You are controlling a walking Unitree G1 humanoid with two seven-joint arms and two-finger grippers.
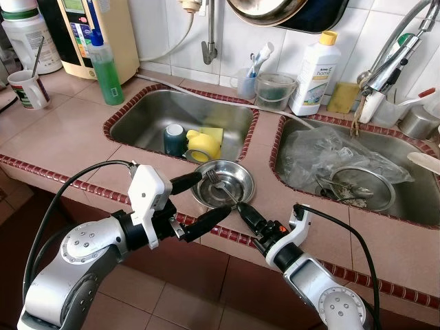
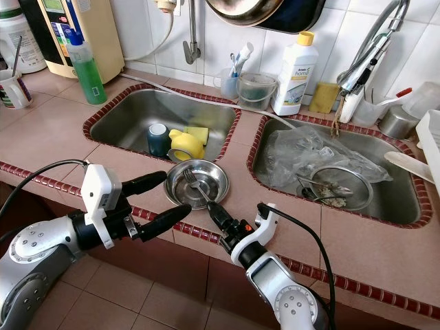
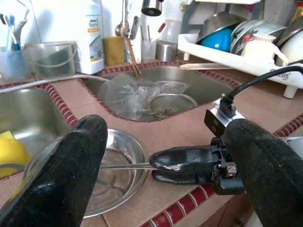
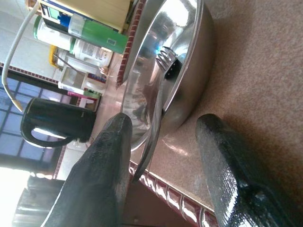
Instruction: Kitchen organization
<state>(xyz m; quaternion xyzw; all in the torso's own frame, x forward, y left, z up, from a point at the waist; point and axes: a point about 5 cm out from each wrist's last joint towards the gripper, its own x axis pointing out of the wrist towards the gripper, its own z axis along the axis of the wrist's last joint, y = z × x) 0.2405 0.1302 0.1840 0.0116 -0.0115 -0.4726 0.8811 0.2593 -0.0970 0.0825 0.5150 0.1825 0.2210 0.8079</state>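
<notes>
A shallow steel bowl (image 1: pixel 240 170) stands on the pink counter in front of the left sink. A fork (image 1: pixel 221 188) lies in it, tines down, with its handle sticking out over the near rim. My right gripper (image 1: pixel 244 210) is low at the counter edge and open. Its fingers (image 4: pixel 109 156) straddle the end of the fork handle (image 4: pixel 158 101) without closing on it. My left gripper (image 1: pixel 213 196) is open wide just left of the bowl, one finger by the rim and the other reaching toward the right gripper. Nothing is held in it.
The left sink (image 1: pixel 137 124) holds a yellow cup (image 1: pixel 203 145), a dark blue cup (image 1: pixel 174 139) and a sponge. The right sink holds a crumpled plastic bag (image 1: pixel 323 155) and a strainer (image 1: pixel 361 187). A green soap bottle (image 1: pixel 106 72), mug (image 1: pixel 27 89) and white detergent bottle (image 1: pixel 314 75) line the back.
</notes>
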